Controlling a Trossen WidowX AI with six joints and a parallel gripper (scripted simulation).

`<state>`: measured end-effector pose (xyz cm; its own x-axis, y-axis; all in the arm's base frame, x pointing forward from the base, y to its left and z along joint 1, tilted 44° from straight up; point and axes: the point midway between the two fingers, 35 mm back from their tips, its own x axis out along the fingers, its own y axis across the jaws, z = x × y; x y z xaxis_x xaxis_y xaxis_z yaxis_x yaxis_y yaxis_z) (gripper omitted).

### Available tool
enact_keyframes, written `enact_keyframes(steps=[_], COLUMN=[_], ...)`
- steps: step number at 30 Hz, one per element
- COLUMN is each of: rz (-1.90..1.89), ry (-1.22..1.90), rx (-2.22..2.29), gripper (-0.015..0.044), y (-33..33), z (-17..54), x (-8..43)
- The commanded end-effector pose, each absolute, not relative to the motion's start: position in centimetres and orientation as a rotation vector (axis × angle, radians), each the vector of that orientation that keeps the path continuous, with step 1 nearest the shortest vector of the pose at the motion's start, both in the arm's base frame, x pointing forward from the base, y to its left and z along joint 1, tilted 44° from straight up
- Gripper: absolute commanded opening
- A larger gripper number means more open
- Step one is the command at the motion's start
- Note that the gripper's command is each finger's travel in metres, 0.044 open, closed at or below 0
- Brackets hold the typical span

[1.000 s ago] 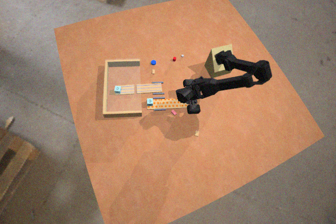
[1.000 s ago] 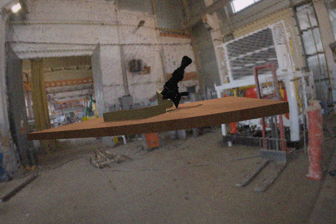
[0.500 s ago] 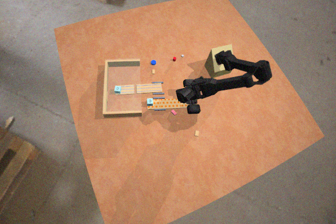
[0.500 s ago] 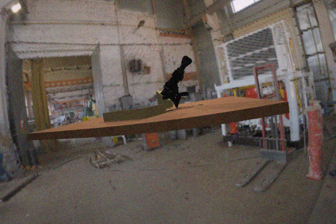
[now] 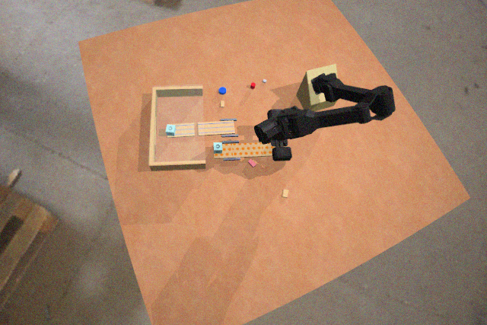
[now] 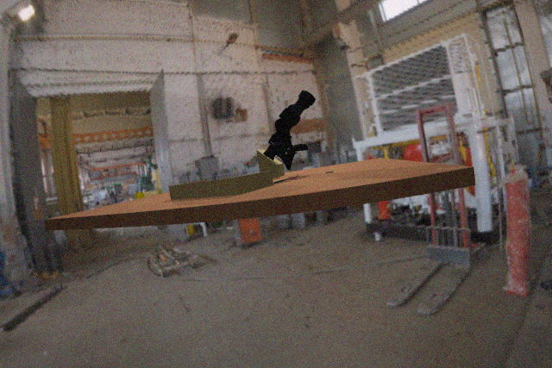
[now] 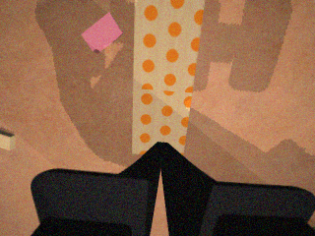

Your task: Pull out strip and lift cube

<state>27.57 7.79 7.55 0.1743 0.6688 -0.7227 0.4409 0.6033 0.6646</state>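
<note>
An orange-dotted strip (image 5: 246, 150) (image 7: 169, 55) lies between two rails and shows no gap; a crosswise line in its pattern shows near its close end in the wrist view. A light-blue cube with a dark ring mark (image 5: 218, 147) sits on its far end, outside the walled box. A striped strip lies in two pieces, a near piece (image 5: 216, 128) and a far piece (image 5: 185, 129), with a gap between; a similar cube (image 5: 170, 129) sits on the far piece, inside the box. My gripper (image 5: 279, 142) (image 6: 290, 168) (image 7: 161, 147) is shut, its tips over the dotted strip's near end; contact is unclear.
The low walled box (image 5: 153, 129) is open toward the strips. Dark rails (image 5: 230, 141) (image 5: 231, 159) flank the dotted strip. A pink piece (image 5: 252, 163) (image 7: 101, 32) lies beside it. A blue disc (image 5: 222, 90), a red piece (image 5: 253, 85) and small tan blocks (image 5: 222, 103) (image 5: 284, 193) lie around.
</note>
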Motion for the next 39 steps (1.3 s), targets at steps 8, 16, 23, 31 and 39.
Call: enact_keyframes(steps=[8,16,23,31,39], rz=[0.210,0.210,0.210,0.210,0.210], ry=[1.454,1.453,1.452,1.451,1.450], rx=[1.003,1.002,1.002,1.001,1.000], gripper=[0.0157,0.0368,0.0440,0.0440,0.0440], y=[6.0,4.6,3.4,2.1,0.8], z=[7.7,7.3,7.0,6.8,6.6], x=[29.4,31.6,33.5,35.7,38.0])
